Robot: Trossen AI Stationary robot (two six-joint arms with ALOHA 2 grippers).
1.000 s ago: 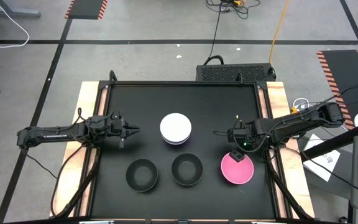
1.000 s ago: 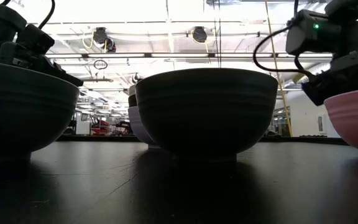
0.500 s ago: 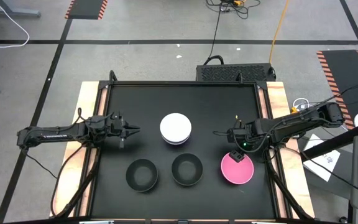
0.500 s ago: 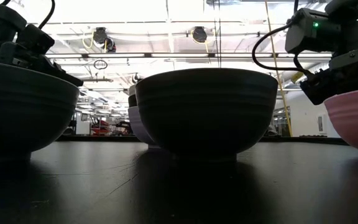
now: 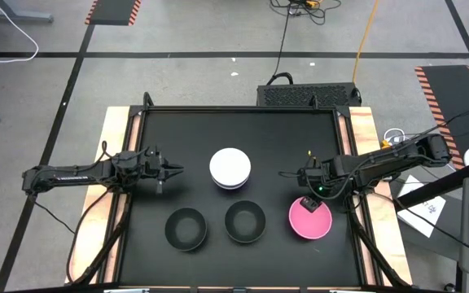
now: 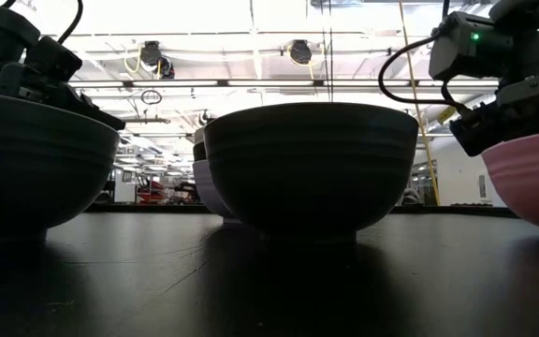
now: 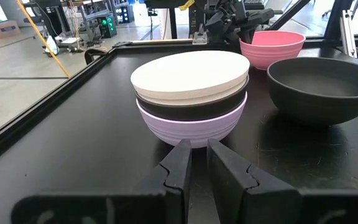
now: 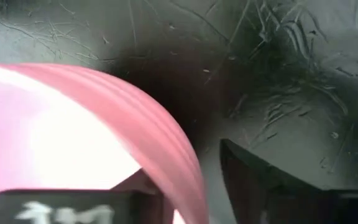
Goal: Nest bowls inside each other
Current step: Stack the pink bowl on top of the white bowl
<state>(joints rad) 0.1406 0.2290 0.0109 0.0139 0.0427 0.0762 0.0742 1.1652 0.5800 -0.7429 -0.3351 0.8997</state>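
A pink bowl [image 5: 310,220] stands on its base at the near right of the black table [image 5: 177,130]. My right gripper [image 5: 308,202] points steeply down over its far rim, open around that rim. Two black bowls [image 5: 186,228] [image 5: 245,221] stand upright along the near side. At the table's middle is a stack [image 5: 230,168]: a white bowl [image 7: 191,73] upright in a black bowl, which sits in a lavender bowl [image 7: 191,127]. My left gripper [image 7: 199,162] hangs shut and level at the table's left, pointing at the stack and touching nothing. My right gripper has the pink bowl's far rim [image 8: 188,168] between its fingers, one finger inside the bowl [image 8: 145,186] and one outside [image 8: 247,174]. The fingers come from above, slanting in from the table's right. The bowl's base rests on the table.
The table has a raised frame along its edges [image 5: 344,146]. There is bare tabletop across the far half and between the stack and the pink bowl. A dark box [image 5: 308,95] sits beyond the far edge, and papers [image 5: 426,207] lie off the right side.
In the low view the pink bowl has shifted slightly toward the middle black bowl under my right gripper. The stack and the black bowls stay where they were.
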